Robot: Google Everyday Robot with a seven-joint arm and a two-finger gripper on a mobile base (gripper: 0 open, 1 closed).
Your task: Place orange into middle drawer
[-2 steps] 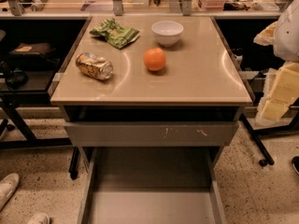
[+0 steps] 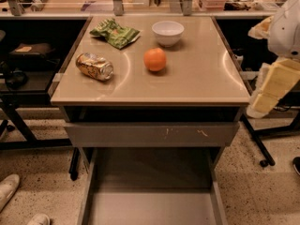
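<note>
While the orange (image 2: 155, 59) sits ungrasped on the tabletop (image 2: 201, 78), the gripper (image 2: 274, 86) hangs at three o'clock, grip state unreadable; next: reach, grasp, carry to the middle drawer (image 2: 150, 207) at six

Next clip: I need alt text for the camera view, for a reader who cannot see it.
An orange sits on a tan table, in front of a white bowl and right of a crushed can and a green bag; below, a grey drawer is pulled open. The robot's tool hangs beside the table's right edge, apart from the orange.
</note>
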